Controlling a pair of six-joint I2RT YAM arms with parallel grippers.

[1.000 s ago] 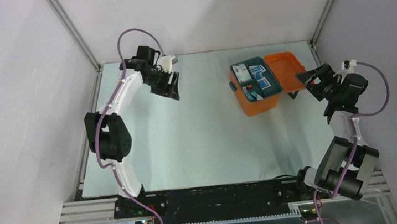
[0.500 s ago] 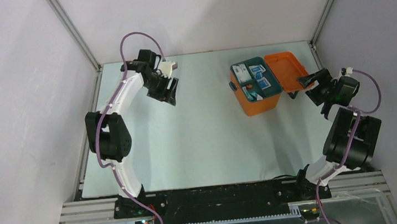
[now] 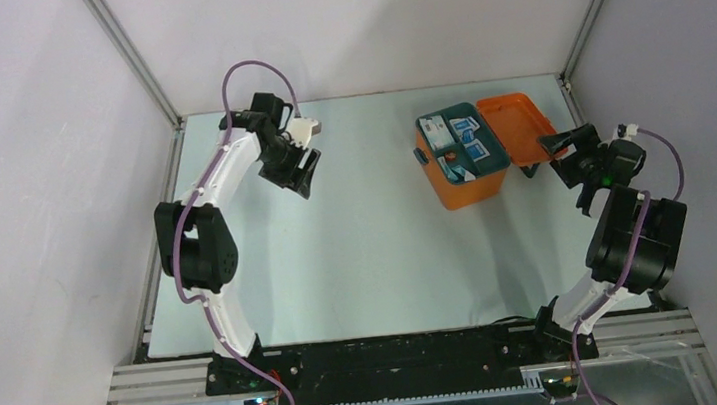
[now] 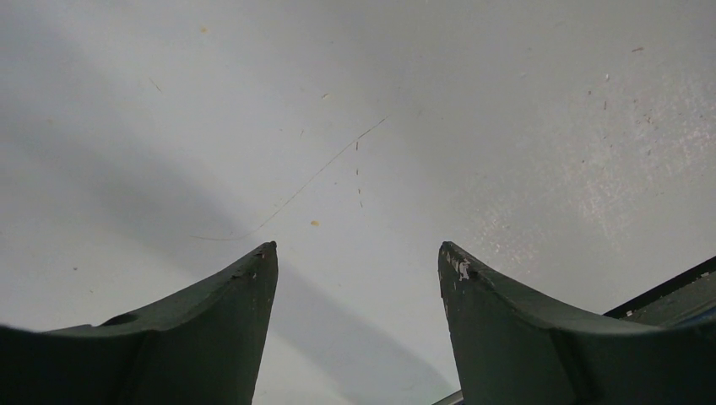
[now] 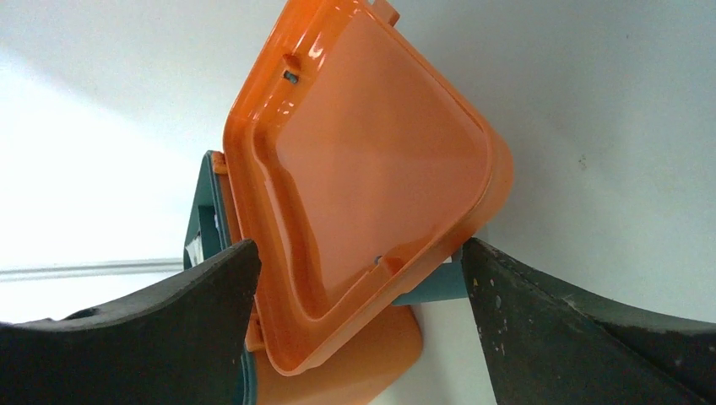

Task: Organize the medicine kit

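The medicine kit (image 3: pixel 467 189) is an orange box standing at the back right of the table. Its orange lid (image 3: pixel 518 127) is swung open to the right. A teal divided tray (image 3: pixel 487 161) with white and blue packets sits in its top. My right gripper (image 3: pixel 561 159) is open just right of the lid. In the right wrist view the lid (image 5: pixel 363 169) takes up the middle of the frame, and its near edge lies between the right gripper's (image 5: pixel 359 246) spread jaws without touching them. My left gripper (image 3: pixel 304 180) is open and empty over bare table at the back left, which the left wrist view (image 4: pixel 357 246) also shows.
White walls with metal frame posts (image 3: pixel 134 65) close in the table on three sides. The black base rail (image 3: pixel 381 356) runs along the near edge. The table surface (image 3: pixel 370 252) is pale and glossy.
The right arm has folded up, its elbow rising toward the wrist, while its gripper has stayed beside the lid. The left gripper has drifted slightly nearer and to the left.
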